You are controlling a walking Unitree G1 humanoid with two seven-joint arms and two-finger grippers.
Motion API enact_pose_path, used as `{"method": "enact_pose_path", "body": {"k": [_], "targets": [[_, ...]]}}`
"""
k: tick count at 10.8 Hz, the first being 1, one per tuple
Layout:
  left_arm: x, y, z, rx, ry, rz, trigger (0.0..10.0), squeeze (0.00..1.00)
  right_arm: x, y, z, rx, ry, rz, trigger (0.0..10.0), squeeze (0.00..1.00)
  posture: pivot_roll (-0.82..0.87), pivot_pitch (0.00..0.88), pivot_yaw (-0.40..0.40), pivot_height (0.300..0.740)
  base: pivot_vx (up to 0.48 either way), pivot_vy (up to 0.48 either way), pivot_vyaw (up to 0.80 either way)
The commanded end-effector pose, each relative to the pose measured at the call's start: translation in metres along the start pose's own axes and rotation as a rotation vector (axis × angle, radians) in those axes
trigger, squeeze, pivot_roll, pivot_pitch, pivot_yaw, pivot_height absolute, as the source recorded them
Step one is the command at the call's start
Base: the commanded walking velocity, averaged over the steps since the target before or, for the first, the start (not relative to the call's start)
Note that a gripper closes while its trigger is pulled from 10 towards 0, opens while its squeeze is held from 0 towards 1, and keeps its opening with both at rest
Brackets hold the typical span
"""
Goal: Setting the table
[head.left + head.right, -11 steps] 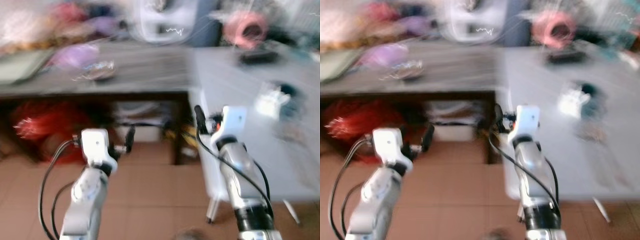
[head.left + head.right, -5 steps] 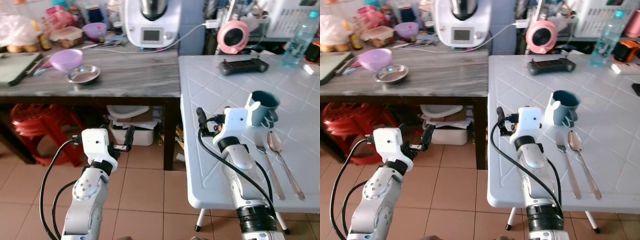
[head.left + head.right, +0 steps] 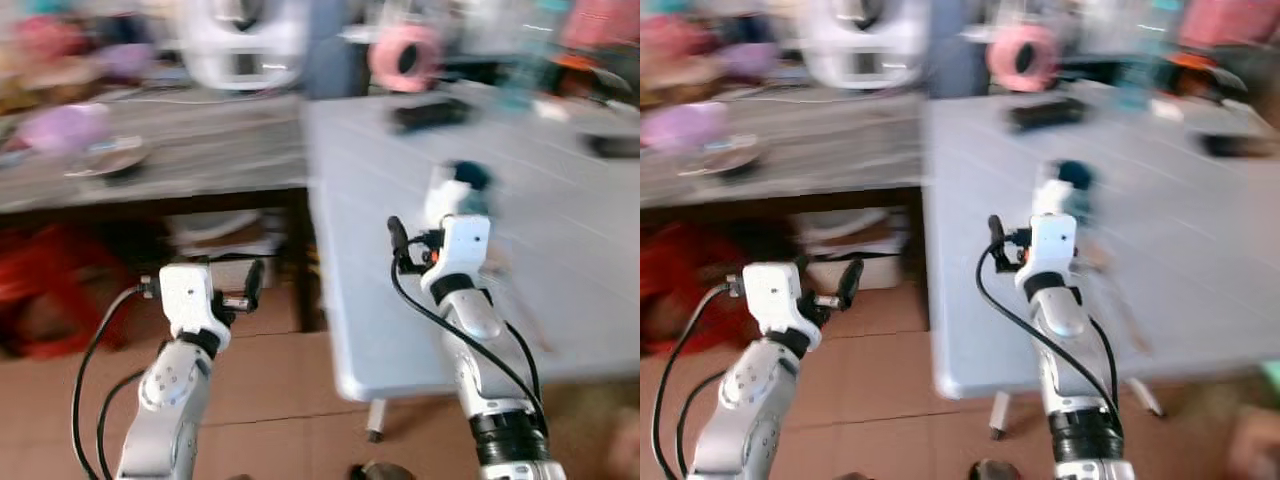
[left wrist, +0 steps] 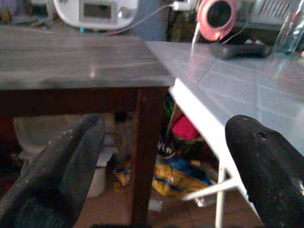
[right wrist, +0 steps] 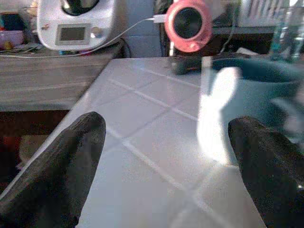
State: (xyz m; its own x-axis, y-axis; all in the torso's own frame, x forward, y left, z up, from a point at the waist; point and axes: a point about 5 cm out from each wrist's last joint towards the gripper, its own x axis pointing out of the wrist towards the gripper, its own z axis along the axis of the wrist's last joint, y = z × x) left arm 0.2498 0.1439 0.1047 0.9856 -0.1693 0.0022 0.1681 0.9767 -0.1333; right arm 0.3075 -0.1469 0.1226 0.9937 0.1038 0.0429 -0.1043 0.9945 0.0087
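The head views are blurred, yet the main things can be made out. The right hand (image 5: 161, 161) is raised over the near part of the white tiled table (image 5: 142, 156), its two black fingers (image 5: 52, 166) spread wide with nothing between them. Just ahead of it stands a teal mug (image 5: 256, 90), slightly toward the right finger's side, blurred but clearly upright on the table; in the head view the mug (image 3: 466, 180) sits just beyond the wrist. Farther ahead of this hand lie a dark game controller (image 3: 428, 113) and a pink round object (image 5: 187, 24), with a white kitchen appliance (image 5: 76, 21) off toward its left finger on the grey wooden table (image 5: 42, 85). The left hand (image 4: 164, 166) is at about the same height, out in front of the table edges above the tiled floor (image 3: 270, 400), fingers likewise wide apart and holding nothing. Ahead of it is the dark leg of the wooden table (image 4: 142, 156), with yellow bags (image 4: 175, 173) underneath. On that wooden table, well beyond the left hand, are a purple bowl (image 3: 62, 128) and a metal dish (image 3: 105, 160)
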Motion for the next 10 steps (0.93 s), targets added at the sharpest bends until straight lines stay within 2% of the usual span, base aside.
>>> {"method": "enact_pose_path", "body": {"k": [1,4,6,10], "targets": [[-0.0024,-0.0002,0.0017,0.001,-0.003,0.003,10.0,0.00,0.0023,-0.0016,0.0031,-0.008,-0.010,-0.001,10.0,0.00,0.02,0.042,0.047,0.740,0.000,0.000,0.00],[-0.0034,-0.0013,0.0009,-0.004,-0.001,0.002,10.0,0.00,-0.0007,0.0026,0.0031,-0.006,-0.012,0.010,10.0,0.00,0.01,0.046,0.045,0.740,0.000,0.000,0.00],[-0.0032,0.0018,0.0007,-0.013,-0.001,0.030,10.0,0.00,-0.0028,-0.0003,0.0022,-0.012,-0.005,0.011,10.0,0.00,0.00,0.057,0.041,0.740,0.000,0.000,0.00],[-0.0042,-0.0017,-0.0014,-0.060,0.014,0.043,10.0,0.00,-0.0050,-0.0035,-0.0026,-0.003,0.026,-0.002,10.0,0.00,-0.01,0.061,0.037,0.740,0.000,0.000,0.00]]}}
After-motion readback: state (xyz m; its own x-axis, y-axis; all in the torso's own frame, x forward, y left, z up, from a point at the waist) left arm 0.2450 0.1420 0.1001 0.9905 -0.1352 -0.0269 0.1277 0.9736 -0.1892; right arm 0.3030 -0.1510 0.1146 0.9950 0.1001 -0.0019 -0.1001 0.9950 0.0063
